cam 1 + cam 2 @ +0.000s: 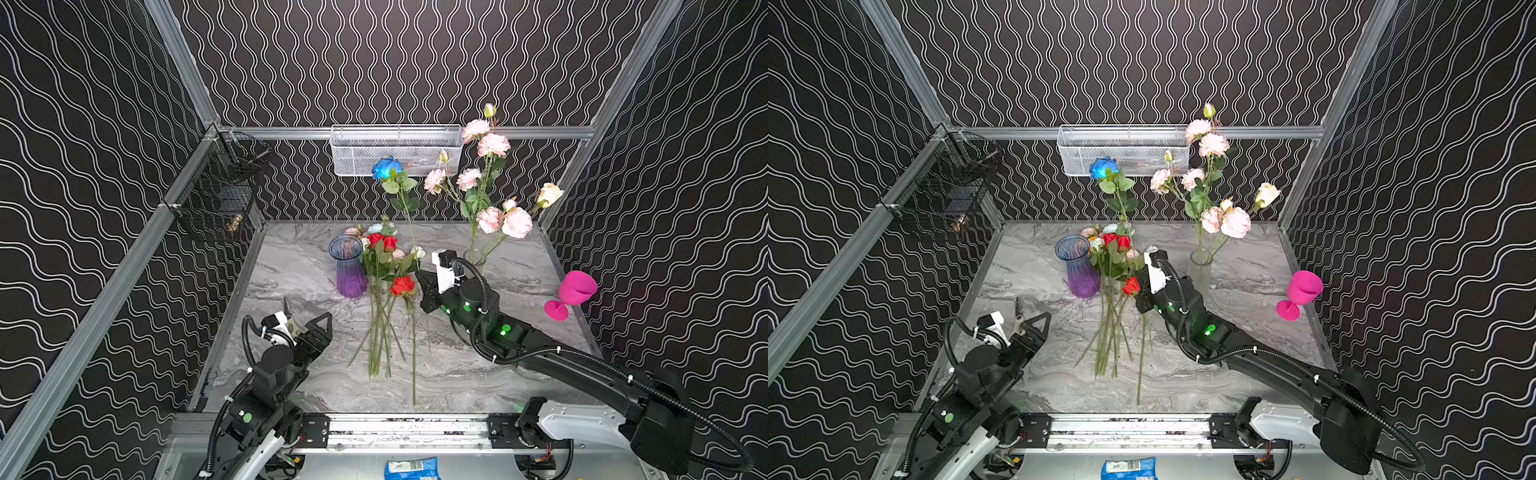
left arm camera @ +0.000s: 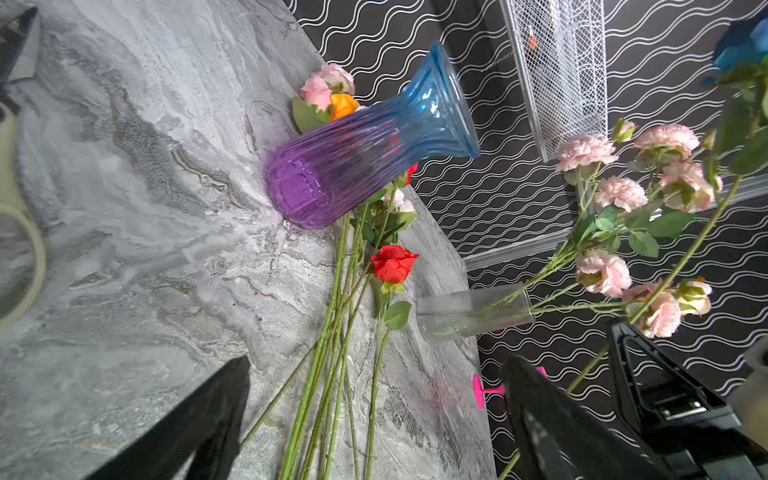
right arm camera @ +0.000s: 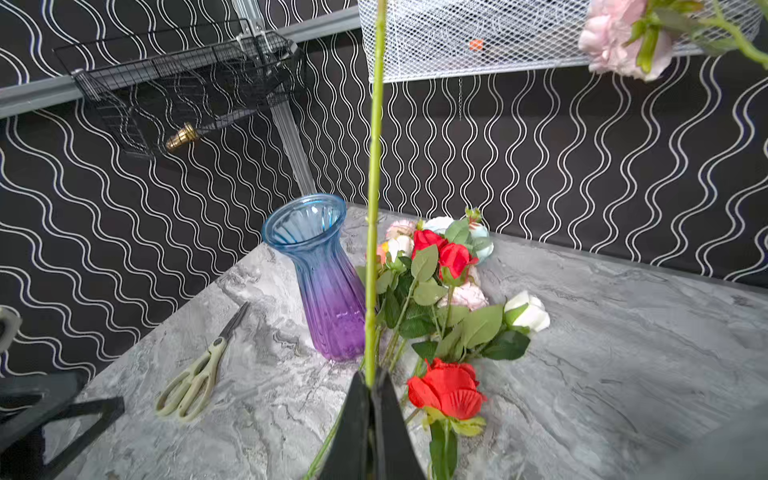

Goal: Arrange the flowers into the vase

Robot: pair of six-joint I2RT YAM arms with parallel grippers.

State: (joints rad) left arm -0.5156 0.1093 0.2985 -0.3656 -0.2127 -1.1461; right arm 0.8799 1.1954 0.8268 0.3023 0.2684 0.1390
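Observation:
My right gripper (image 3: 371, 388) (image 1: 420, 277) is shut on the green stem of a blue flower (image 1: 386, 167) (image 1: 1104, 167), which it holds upright beside the blue-to-purple vase (image 1: 349, 266) (image 3: 326, 282). That vase stands empty. More flowers (image 1: 384, 253) lie on the marble table right of the vase, stems toward the front, with a single red rose (image 1: 403, 286) (image 3: 446, 392) next to my right gripper. Pink sprays (image 1: 492, 183) stand in a clear ribbed vase (image 1: 476, 255) (image 2: 473, 311) at the back right. My left gripper (image 1: 307, 326) (image 2: 374, 415) is open at the front left, with nothing between its fingers.
Scissors (image 3: 195, 374) (image 1: 1018, 309) lie on the table just beyond my left gripper. A pink goblet (image 1: 573, 293) stands at the right edge. A white mesh basket (image 1: 397, 149) hangs on the back wall and a black wire basket (image 1: 224, 187) on the left wall.

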